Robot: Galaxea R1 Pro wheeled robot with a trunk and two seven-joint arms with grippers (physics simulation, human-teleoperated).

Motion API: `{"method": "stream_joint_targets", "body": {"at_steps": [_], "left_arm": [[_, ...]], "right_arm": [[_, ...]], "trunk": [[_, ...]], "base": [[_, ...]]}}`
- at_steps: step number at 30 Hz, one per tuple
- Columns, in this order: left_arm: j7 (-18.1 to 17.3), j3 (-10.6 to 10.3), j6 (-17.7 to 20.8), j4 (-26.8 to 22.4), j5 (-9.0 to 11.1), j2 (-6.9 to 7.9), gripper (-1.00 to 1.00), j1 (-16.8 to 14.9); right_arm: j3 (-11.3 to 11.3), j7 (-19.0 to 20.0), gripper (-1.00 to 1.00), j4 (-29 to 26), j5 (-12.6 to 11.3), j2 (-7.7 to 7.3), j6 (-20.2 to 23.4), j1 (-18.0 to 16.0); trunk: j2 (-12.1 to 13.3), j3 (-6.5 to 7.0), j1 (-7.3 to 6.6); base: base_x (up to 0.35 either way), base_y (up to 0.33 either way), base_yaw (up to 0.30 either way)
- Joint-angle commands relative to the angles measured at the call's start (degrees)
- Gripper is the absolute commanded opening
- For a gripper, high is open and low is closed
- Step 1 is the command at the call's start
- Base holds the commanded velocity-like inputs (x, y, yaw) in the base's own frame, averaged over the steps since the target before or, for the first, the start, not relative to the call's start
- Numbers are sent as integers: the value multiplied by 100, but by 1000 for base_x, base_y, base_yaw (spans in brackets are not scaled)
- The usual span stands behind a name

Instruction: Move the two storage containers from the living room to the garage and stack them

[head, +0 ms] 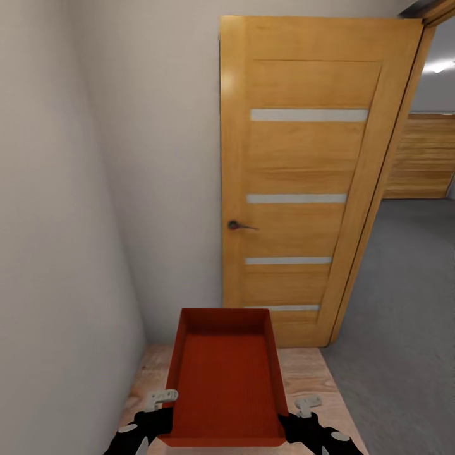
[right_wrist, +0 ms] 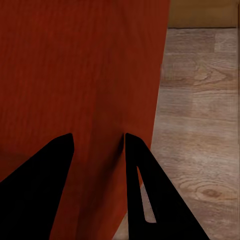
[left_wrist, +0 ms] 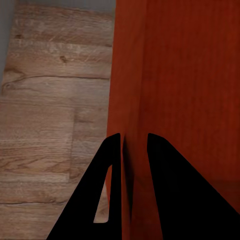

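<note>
An orange-red storage container (head: 224, 379) is carried low in front of the robot, above wood plank flooring (head: 309, 373); the left claw (left_wrist: 134, 145) and right claw (right_wrist: 99, 142) each pinch a long side wall, keeping it level; an orange-brown door (head: 303, 177) stands open toward grey flooring (head: 404, 303).
</note>
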Motion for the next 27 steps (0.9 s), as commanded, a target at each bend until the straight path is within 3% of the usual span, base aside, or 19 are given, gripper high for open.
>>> {"method": "stream_joint_targets", "body": {"at_steps": [1,27], "left_arm": [[35,58,36,-25,-48,-110,-100,-5],[34,58,26,-21,-48,-115,-100,-5]], "right_arm": [[-71,54,-100,11,103,21,-6,-2],[-71,54,-100,14,101,21,-4,-2]], "trunk": [[-7,-9,4],[-7,-6,4]], "base": [[164,0,-173],[11,0,-266]]}}
